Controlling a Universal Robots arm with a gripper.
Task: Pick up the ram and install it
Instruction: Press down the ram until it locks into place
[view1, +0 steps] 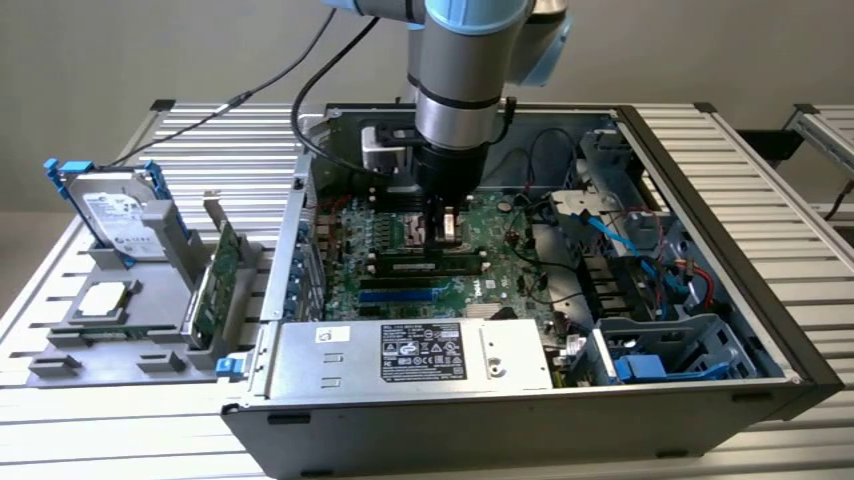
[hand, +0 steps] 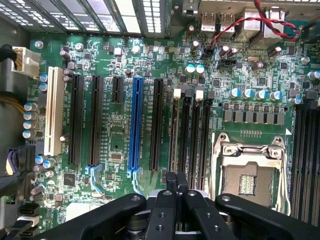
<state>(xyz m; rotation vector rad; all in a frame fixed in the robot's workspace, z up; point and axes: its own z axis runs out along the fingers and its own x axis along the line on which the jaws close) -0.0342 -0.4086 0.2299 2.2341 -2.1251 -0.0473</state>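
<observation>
1. Ribbed aluminium table (view1: 80, 440) carries everything. At the exterior view's left a grey tray (view1: 80, 365) holds a silver hard drive (view1: 114, 210) with blue rails standing upright, a square chip (view1: 104, 300) lying flat, and a wide green card (view1: 220, 275) with a metal bracket on edge.
2. Beside the tray an open computer case (view1: 721, 190) lies on its side, its power supply (view1: 414, 350) at the near edge and the motherboard (view1: 347, 285) behind it.
3. Over the board the gripper (view1: 447, 225) points straight down, its jaws pressed together, above the black memory slots (hand: 190, 135), between the blue slot (hand: 134, 125) and the processor socket (hand: 250, 170).
4. The ram is not pinched between the jaws.
5. At the exterior view's right, blue cables (view1: 627, 245) run to a drive cage (view1: 667, 350).
</observation>
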